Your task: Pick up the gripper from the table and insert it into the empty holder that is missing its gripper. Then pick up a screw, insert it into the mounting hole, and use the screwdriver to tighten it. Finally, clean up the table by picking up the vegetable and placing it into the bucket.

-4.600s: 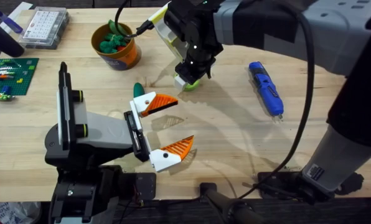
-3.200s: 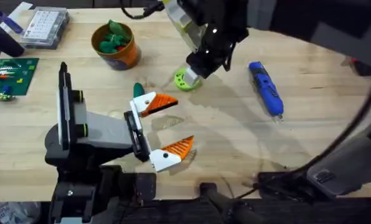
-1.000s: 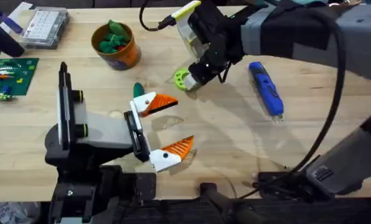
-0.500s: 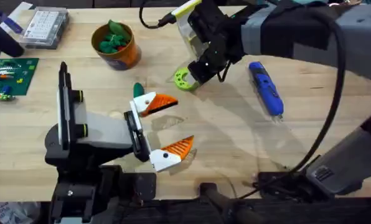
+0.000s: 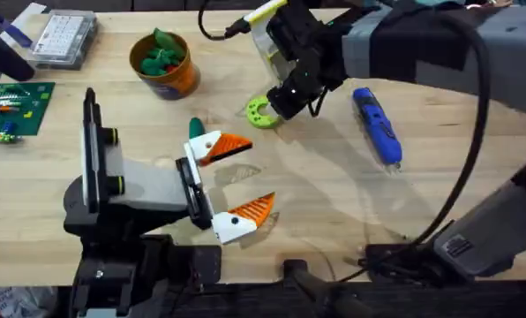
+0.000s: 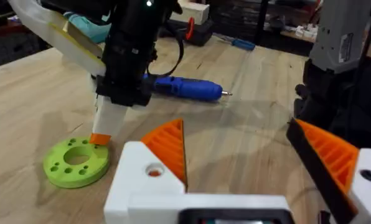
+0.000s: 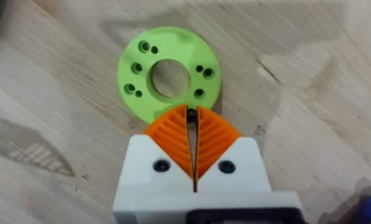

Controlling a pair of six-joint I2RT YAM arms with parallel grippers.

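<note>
Table (image 5: 334, 203) of pale wood carries every item we record. Nearest the camera, we find the left gripper (image 5: 259, 170) well above the table, its orange pads spread wide with nothing between them. We see the right gripper (image 5: 279, 104) reaching across the middle, its pads (image 7: 216, 134) pressed together and its tip touching the rim of a green disc (image 7: 139, 74). We note the bucket (image 5: 176, 78) upright at the far side, green pieces inside. We find the screwdriver (image 5: 377, 124) lying flat, right of the disc and well apart from both grippers.
</note>
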